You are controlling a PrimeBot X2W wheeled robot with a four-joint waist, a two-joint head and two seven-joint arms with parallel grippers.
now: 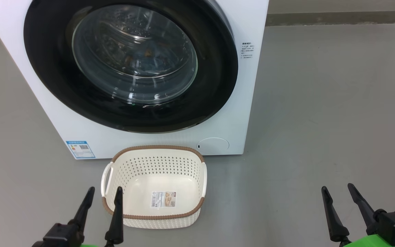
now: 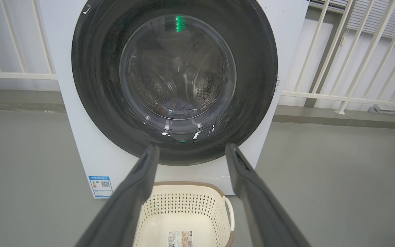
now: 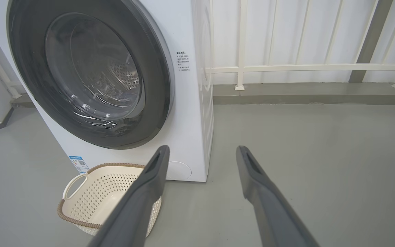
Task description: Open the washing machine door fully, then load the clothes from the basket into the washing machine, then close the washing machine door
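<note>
Blurring the clothes (image 2: 170,106), the door (image 1: 132,85) sits shut — left gripper (image 1: 105,188), right gripper (image 1: 337,186) splayed, empty.

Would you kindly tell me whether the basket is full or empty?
Empty: the basket shows its bare bottom and label, with nothing inside.

Door (image 1: 132,65) shut (basket (image 1: 156,164) empty).

One washing machine (image 1: 249,103), one washing machine door (image 1: 46,68), one basket (image 1: 156,148), one energy label (image 1: 80,149).
</note>
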